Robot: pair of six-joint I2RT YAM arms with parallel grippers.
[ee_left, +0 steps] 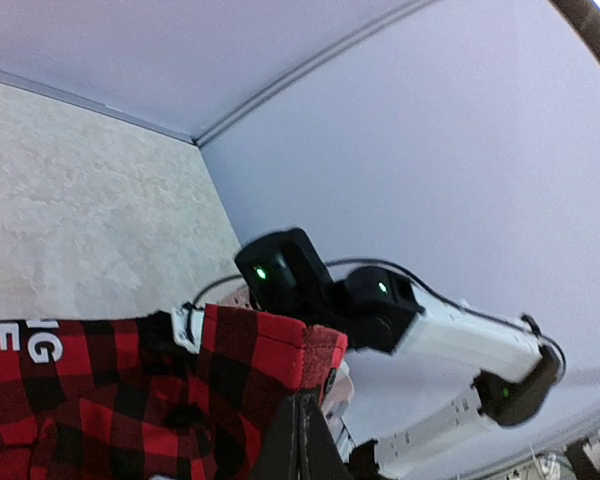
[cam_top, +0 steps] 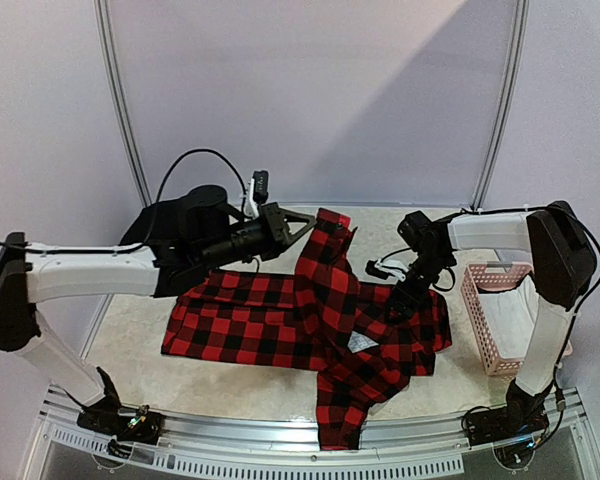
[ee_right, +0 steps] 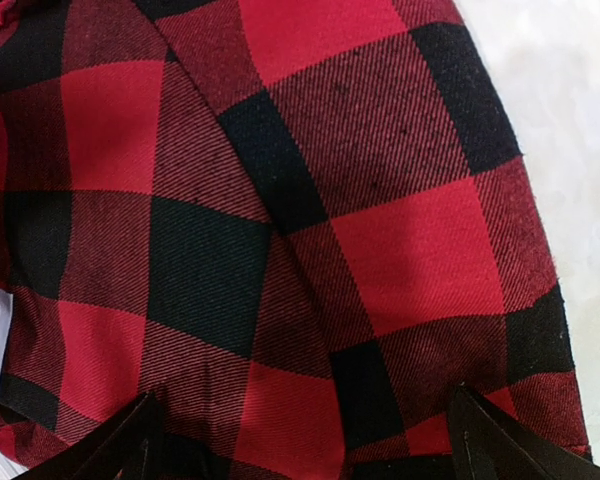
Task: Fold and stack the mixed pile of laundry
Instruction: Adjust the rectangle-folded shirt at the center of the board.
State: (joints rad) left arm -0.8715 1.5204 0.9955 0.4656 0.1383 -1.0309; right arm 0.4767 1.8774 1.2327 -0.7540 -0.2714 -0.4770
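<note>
Leftmost, the left arm (cam_top: 90,270) reaches across the table (cam_top: 130,350) toward the centre. The left gripper (cam_top: 305,228) is high above the table, at the end of a raised part of the plaid shirt (cam_top: 310,320). The top view shows its fingers shut. The wrist view shows only one dark finger (ee_left: 302,440) with plaid cloth draped against it, and the gripper pinches the cloth.

The shirt lies spread over the middle of the table. Its wide body runs out to the left and a strip reaches the near edge. A small white label (cam_top: 360,343) shows right of centre.

The right gripper (cam_top: 402,298) is down on the shirt's right part. Its fingers (ee_right: 130,440) are spread wide over flat plaid, grasping nothing.

Far right, a pink basket (cam_top: 480,330) stands on the table just beside the shirt.
</note>
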